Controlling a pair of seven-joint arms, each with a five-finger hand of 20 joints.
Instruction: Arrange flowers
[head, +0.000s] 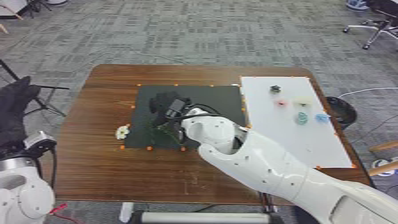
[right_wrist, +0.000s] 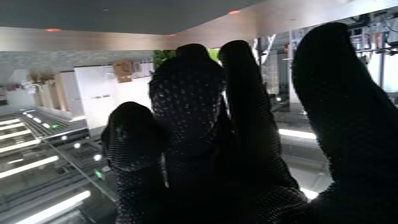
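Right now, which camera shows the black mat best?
The head view: it looks down on most of the black mat, though the right robot hand and arm cover part of it. The right wrist view catches one corner, beyond the glove.

A black bin sits on the gray carpet, near the brown table's right side. Farther back is a chair on wheels. The right wrist view shows long, bright lights.

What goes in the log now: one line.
Arrange flowers; right hand over black mat; white flower at mat's left edge; left hand left of table
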